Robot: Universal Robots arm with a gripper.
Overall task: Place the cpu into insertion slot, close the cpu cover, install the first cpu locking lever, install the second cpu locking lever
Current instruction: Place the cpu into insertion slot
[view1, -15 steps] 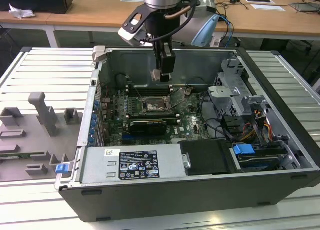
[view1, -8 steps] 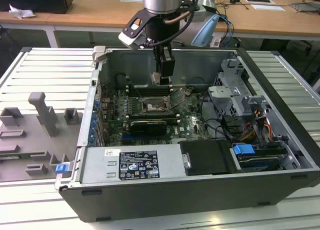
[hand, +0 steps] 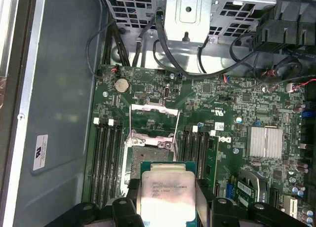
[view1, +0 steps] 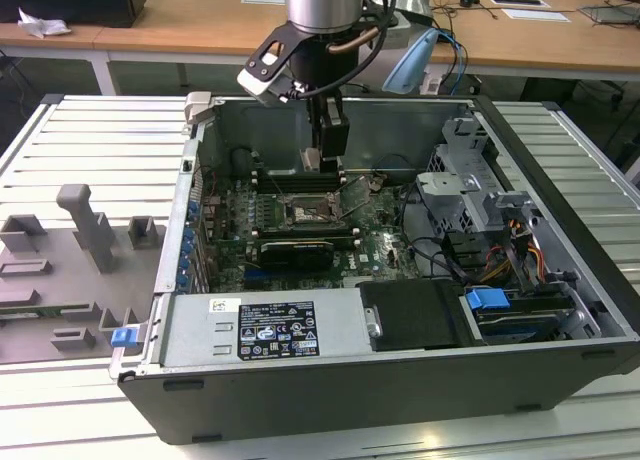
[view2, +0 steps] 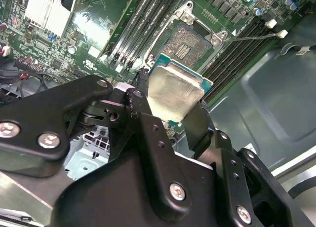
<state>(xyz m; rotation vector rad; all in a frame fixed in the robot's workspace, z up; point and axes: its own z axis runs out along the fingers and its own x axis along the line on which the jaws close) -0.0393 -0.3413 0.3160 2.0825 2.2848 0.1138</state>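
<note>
My gripper (view1: pixel 316 160) hangs inside the open computer case, above the motherboard. It is shut on the cpu (view2: pixel 174 91), a flat square chip with a pale silvery top, pinched at two opposite edges by the black fingers (hand: pixel 129 191). The cpu (hand: pixel 165 192) is held in the air, apart from the board. The insertion slot (hand: pixel 148 150) lies open and bare just past the chip, also seen as the insertion slot (view2: pixel 190 42) and the insertion slot (view1: pixel 305 215). The cpu cover (hand: pixel 153 119), a thin silvery frame, is swung back off the socket. A thin wire locking lever (view2: pixel 252 37) sticks out beside the socket.
Memory slots (hand: pixel 106 158) flank the socket on both sides. A long black card (view1: pixel 292 250) lies in front of it, a power supply (view1: pixel 270 330) at the case front, and a drive cage with cables (view1: pixel 470 195) at the exterior view's right. Grey fixtures (view1: pixel 85 225) stand on the table.
</note>
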